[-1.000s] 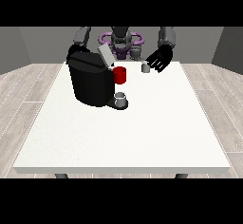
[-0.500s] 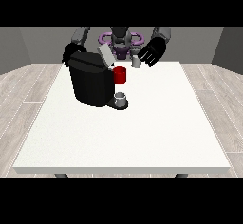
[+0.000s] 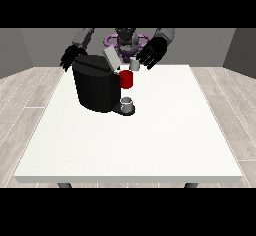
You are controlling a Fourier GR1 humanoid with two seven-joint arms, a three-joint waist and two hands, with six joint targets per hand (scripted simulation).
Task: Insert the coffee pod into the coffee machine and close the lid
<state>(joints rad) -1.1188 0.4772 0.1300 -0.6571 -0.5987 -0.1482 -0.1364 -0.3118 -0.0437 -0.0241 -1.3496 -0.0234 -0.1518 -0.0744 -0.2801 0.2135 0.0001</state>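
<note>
The robot hand (image 3: 152, 53) at the view's right grips the coffee pod (image 3: 134, 65) beside the coffee machine (image 3: 96, 82), lid (image 3: 110, 58) raised; misalignment could knock it onto the tabletop (image 3: 165, 130). The other robot hand (image 3: 69, 58) hovers behind; its fingers hang down.

A plain, sparsely furnished test room is suggested rather than a lived-in home. A large white rectangular table (image 3: 130, 145) is set on a floor of pale grey wood-look planks (image 3: 25, 95), and bare grey walls (image 3: 30, 47) are seen behind. A kitchen note is given by 1 black coffee machine (image 3: 95, 87) and a red mug on the tabletop.
</note>
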